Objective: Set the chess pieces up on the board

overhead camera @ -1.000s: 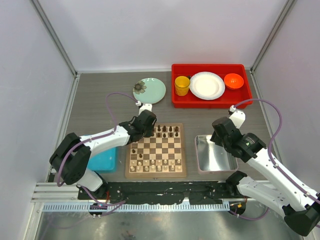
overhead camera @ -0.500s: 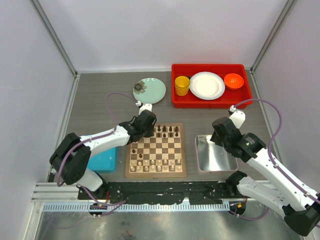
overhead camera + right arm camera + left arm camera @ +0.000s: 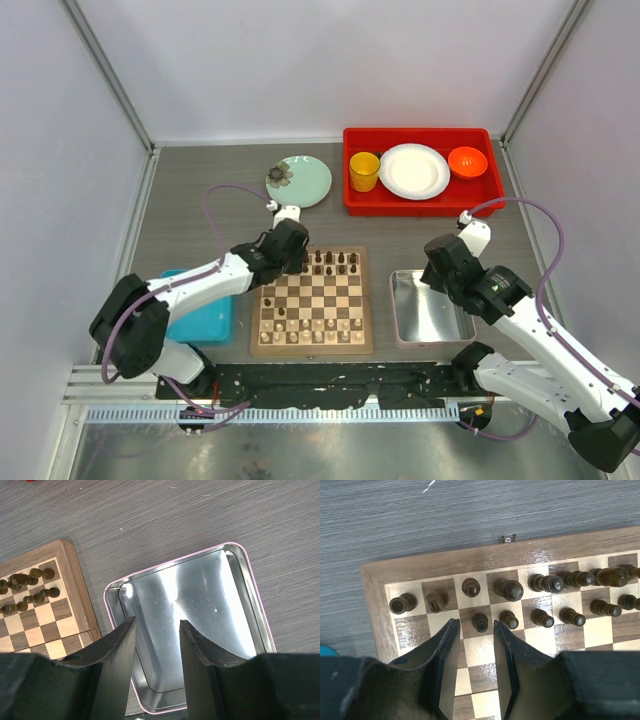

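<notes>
Top external: the board (image 3: 312,300) sits on the tabletop (image 3: 200,200) between the arms, with dark chess pieces (image 3: 335,262) lined up along its far edge and pale chess pieces (image 3: 300,325) along the near edge. Your left end effector (image 3: 296,265) hangs over the far-left corner, and your right end effector (image 3: 438,285) is over the silver tray (image 3: 430,315). Left wrist: the jaws are a bit apart with nothing gripped. A dark pawn (image 3: 480,622) stands on its square just off the fingertips (image 3: 451,626), touching neither. Right wrist: jaws moderately open above the tray's shiny floor, holding nothing, with the board's corner off to the left.
</notes>
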`<state>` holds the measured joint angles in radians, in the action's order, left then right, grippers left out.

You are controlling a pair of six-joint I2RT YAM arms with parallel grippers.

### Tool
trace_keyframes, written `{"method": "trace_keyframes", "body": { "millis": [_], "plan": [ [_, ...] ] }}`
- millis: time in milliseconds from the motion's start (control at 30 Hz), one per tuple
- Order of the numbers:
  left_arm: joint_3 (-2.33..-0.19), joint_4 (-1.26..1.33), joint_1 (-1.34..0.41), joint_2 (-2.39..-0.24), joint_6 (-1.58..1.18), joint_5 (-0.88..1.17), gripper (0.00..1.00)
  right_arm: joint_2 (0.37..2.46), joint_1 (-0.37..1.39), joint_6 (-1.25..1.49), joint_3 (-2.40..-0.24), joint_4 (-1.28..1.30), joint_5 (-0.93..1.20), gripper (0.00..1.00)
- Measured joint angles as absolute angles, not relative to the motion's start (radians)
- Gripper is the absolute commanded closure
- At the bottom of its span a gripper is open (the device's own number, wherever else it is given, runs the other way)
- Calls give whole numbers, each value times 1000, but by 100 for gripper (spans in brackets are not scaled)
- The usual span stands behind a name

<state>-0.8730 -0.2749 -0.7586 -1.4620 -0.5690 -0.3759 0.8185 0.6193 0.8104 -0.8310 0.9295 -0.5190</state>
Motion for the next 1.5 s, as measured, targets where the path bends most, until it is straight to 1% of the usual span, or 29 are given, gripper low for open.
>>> {"method": "trace_keyframes", "body": {
  "millis": [300,500,700,967,1167,1500],
  "plan": [
    [-870,-394,-759,-1311,-595,-389,61,818,619,810,-831,929,-519,55],
    [-783,-481,-764,-1193,-651,-334,60,818,619,810,-831,929,-519,55],
    [-746,-573,-787,-1127,-695,-296,60,818,619,810,-831,929,-519,55],
    [-739,-585,-834,-1115,-709,-257,61,818,619,810,-831,929,-519,54],
    [-730,-587,-878,-1150,-729,-253,61,818,619,808,-831,929,-519,54],
    [-714,-589,-897,-1181,-741,-262,62,818,619,807,-831,929,-519,55]
  ]
}}
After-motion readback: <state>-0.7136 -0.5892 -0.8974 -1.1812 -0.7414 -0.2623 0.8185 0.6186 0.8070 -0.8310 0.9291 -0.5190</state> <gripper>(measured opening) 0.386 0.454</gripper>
